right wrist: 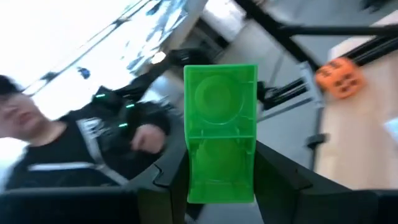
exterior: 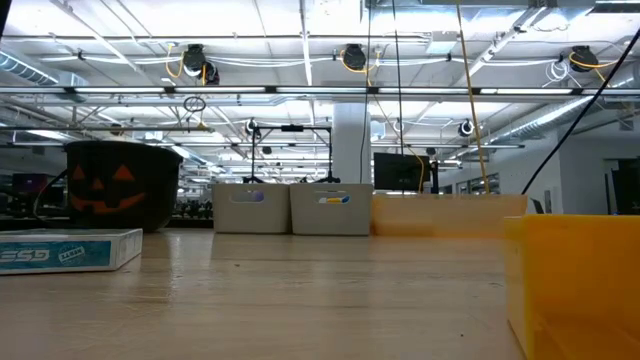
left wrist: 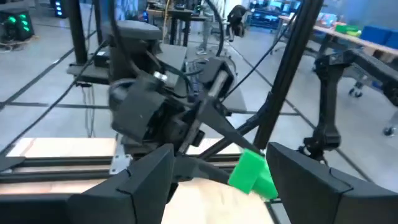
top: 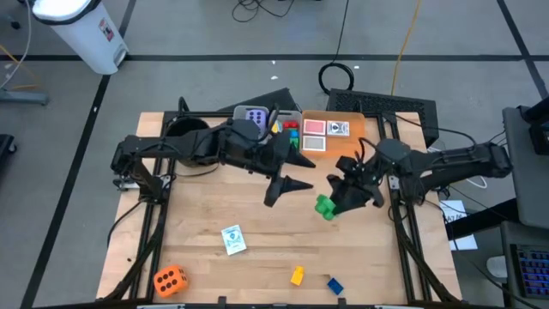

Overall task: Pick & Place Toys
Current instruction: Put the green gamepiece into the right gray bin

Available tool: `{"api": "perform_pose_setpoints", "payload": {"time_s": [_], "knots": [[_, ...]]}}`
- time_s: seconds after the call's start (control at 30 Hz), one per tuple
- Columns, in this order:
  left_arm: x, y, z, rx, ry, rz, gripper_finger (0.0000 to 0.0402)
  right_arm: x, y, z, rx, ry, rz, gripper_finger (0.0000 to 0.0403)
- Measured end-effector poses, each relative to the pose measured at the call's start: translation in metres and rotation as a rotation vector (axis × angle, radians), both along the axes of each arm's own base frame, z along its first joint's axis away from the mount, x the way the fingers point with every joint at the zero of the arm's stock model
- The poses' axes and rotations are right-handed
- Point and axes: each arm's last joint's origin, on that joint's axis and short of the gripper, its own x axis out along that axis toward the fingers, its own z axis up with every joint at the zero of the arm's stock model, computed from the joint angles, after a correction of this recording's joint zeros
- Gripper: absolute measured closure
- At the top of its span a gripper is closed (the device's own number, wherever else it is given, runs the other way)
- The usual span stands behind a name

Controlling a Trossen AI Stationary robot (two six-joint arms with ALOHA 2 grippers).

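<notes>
Here, right tool (top: pixel 336 202) clamped on green brick (top: pixel 324 206), lifted above desk (top: pixel 257 257) right of centre, ready for carrying toward far bins (top: pixel 257 116). Left tool (top: pixel 287 184) just left, fingers apart, nothing held. Die (top: pixel 169 279), card (top: pixel 232 239), yellow brick (top: pixel 297 275) lying near edge, unsorted.

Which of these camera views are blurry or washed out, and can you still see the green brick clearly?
Right wrist view: the green brick, shut in the right gripper, is fairly crisp, while the background is smeared and blown out white. Left wrist view: soft overall, with the brick blurred. Low view: bright ceiling lights, and the near yellow block is out of focus. High view: evenly lit.
</notes>
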Motion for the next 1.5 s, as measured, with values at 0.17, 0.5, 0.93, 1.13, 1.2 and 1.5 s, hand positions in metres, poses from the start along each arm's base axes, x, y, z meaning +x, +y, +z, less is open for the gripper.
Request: {"api": "perform_pose_setpoints", "payload": {"time_s": [0.17, 0.5, 0.93, 1.13, 1.2, 1.5], "knots": [[0.002, -0.004, 0.0, -0.033, -0.014, -0.059, 0.0135, 0.007, -0.007, 0.002, 0.063, -0.001, 0.059, 0.0274], [0.018, -0.007, -0.013, -0.047, -0.008, -0.096, 0.0135, 0.031, -0.019, -0.002, 0.155, -0.009, 0.206, 0.0273], [0.018, -0.008, -0.015, -0.065, 0.019, -0.132, 0.0135, 0.039, -0.041, -0.007, 0.169, -0.004, 0.178, 0.0274], [0.018, -0.003, -0.018, -0.047, 0.039, -0.113, 0.0135, 0.038, -0.043, -0.006, 0.166, -0.022, 0.176, 0.0283], [0.018, -0.002, -0.018, -0.044, 0.047, -0.11, 0.0135, 0.038, -0.043, -0.006, 0.166, -0.021, 0.176, 0.0285], [0.03, -0.002, -0.033, -0.048, 0.091, -0.143, 0.0135, 0.038, -0.043, -0.006, 0.16, -0.035, 0.163, 0.0283]]}}
